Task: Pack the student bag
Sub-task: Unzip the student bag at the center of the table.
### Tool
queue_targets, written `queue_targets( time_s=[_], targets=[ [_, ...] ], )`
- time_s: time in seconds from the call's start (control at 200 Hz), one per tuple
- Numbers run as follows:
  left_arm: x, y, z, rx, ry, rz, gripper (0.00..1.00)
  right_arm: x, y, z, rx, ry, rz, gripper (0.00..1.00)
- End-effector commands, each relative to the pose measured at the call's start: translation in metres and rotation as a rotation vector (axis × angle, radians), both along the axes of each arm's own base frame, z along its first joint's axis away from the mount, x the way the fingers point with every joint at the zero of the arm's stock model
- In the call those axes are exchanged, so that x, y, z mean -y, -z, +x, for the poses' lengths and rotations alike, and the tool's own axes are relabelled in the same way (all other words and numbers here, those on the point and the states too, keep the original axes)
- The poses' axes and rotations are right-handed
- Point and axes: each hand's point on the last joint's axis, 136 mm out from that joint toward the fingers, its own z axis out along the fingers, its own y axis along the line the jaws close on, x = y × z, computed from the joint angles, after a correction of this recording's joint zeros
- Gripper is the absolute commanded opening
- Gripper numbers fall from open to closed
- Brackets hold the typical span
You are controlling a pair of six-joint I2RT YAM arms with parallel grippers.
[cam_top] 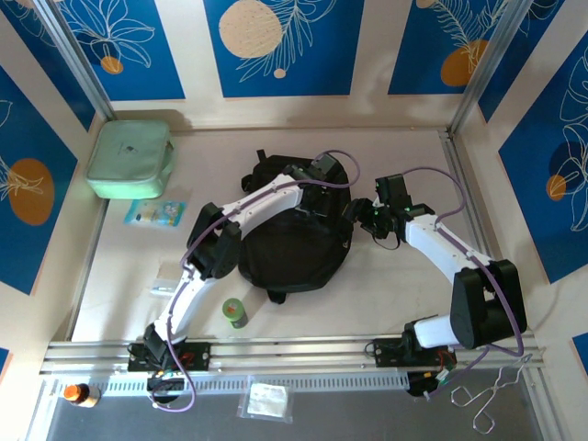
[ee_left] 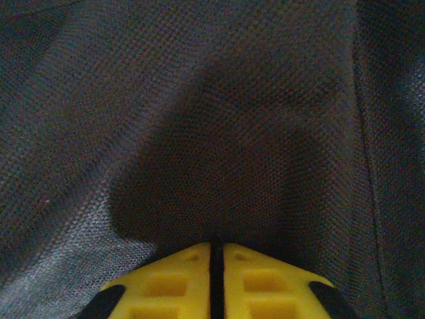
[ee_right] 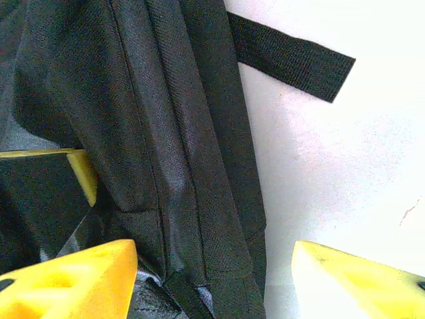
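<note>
The black student bag (cam_top: 294,248) lies flat in the middle of the table (cam_top: 404,294), between the two arms. The left claw (cam_top: 322,170) is over the body of the bag. In its wrist view the yellow fingertips (ee_left: 192,276) are pressed together with only a dark slit between them, hard against a raised fold of the woven cloth (ee_left: 219,133). Whether any cloth is nipped cannot be told. The right claw (cam_top: 372,220) is at the bag's right side with its jaws standing wide. One yellow finger (ee_right: 66,279) is over the black fabric and the other is over bare table, with the bag's seamed edge between them. A flat black strap (ee_right: 292,56) runs out from the bag onto the table. A mint green zip case (cam_top: 130,158) sits at the far left corner, well apart from the bag, and a small green cylinder (cam_top: 235,312) stands near the bag's near left edge
</note>
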Motion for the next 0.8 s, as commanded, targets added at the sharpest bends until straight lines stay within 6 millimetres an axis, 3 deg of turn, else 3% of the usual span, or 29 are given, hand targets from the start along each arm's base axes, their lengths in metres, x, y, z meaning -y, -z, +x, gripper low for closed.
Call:
queue_targets(
  time_s=[0.0,0.18,0.35,0.51,0.795],
  targets=[
    [0.003,-0.02,-0.004,0.01,0.023,-0.015,0.01,-0.006,0.008,-0.005,-0.033,-0.013,0.021,0.63],
    [0.003,-0.061,-0.005,0.069,0.039,-0.073,0.0,-0.009,0.011,-0.007,-0.044,-0.019,0.019,0.63],
    [-0.007,-0.084,-0.012,0.097,0.062,-0.095,0.0,-0.012,0.013,-0.007,-0.047,-0.031,0.015,0.63],
    [-0.016,-0.086,-0.016,0.108,0.063,-0.097,0.0,-0.018,0.017,-0.006,-0.08,-0.055,0.02,0.62],
    [-0.028,-0.072,-0.016,0.119,0.04,-0.072,0.0,-0.028,0.036,-0.006,-0.198,-0.115,-0.042,0.43]
  ],
)
